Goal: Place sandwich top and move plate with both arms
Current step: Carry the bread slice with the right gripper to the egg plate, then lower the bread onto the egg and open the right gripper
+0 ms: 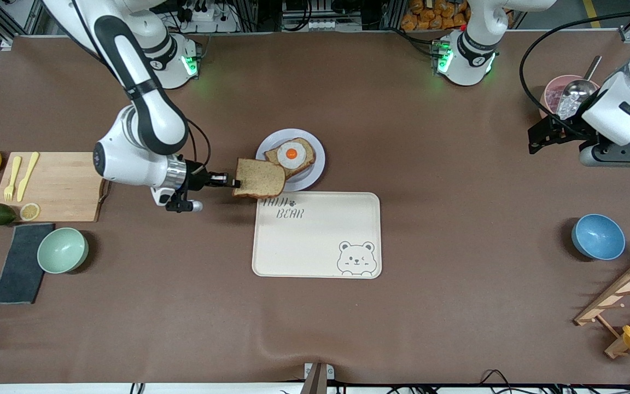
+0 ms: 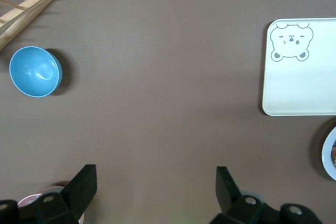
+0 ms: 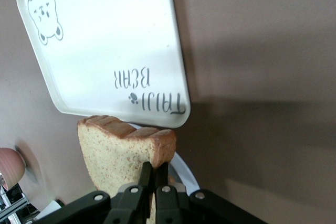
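Sandwich top (image 1: 260, 178) hides plate (image 1: 315, 143) edge — egg slice corner covered.

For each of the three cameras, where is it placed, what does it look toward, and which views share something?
Front view: high across the table, facing both arms; right end effector holds the sandwich top.
Left wrist view: on the left arm, looking down at the blue bowl; open left end effector shows.
Right wrist view: on the right arm, sandwich top pinched.
All share the tray.
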Robot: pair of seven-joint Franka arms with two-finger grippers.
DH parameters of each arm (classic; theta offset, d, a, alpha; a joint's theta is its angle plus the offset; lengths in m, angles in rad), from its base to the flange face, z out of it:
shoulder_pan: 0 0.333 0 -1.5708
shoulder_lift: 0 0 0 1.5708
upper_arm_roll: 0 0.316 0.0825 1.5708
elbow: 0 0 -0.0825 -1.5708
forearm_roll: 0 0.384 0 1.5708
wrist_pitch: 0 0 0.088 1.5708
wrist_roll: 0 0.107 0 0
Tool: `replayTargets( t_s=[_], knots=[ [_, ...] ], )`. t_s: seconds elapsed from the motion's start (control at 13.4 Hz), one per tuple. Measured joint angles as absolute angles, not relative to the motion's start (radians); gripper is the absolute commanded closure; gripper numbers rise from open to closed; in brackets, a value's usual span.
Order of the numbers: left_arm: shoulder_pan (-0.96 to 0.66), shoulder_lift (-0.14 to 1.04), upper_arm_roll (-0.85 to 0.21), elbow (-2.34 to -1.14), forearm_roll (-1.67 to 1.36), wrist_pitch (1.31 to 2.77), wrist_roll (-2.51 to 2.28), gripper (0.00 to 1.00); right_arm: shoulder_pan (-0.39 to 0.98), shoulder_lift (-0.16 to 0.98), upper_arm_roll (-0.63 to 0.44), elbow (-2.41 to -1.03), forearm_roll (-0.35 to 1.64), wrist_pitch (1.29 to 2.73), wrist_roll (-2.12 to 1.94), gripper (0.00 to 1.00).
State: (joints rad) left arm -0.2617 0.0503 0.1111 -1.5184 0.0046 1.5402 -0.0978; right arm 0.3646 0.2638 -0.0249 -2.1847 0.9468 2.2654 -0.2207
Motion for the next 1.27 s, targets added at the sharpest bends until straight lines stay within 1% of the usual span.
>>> replayTargets(
  t_s=[0.15, 0.45, 0.75, 0.97, 1.27],
  knots=[
    [-0.26, 0.05, 0.111, -1.518, 0.005, 1.54, -0.098, 0.0, 0.382, 0.253, -0.025, -2.215, 0.957, 2.288, -0.221, 1.0],
    [-0.258, 0.05, 0.112, -1.518, 0.005, 1.54, -0.098, 0.0, 0.439, 0.244, -0.026, -2.263, 1.038, 2.327, -0.221, 1.0],
    [-0.254, 0.05, 0.114, -1.518, 0.005, 1.54, -0.098, 0.0, 0.583, 0.244, -0.025, -2.32, 1.135, 2.443, -0.22, 1.0],
    [-0.242, 0.05, 0.117, -1.515, 0.005, 1.54, -0.098, 0.0, 0.676, 0.244, -0.024, -2.343, 1.202, 2.488, -0.218, 1.0],
    [-0.23, 0.05, 0.118, -1.511, 0.005, 1.54, -0.098, 0.0, 0.681, 0.244, -0.035, -2.356, 1.205, 2.5, -0.215, 1.0]
  ],
)
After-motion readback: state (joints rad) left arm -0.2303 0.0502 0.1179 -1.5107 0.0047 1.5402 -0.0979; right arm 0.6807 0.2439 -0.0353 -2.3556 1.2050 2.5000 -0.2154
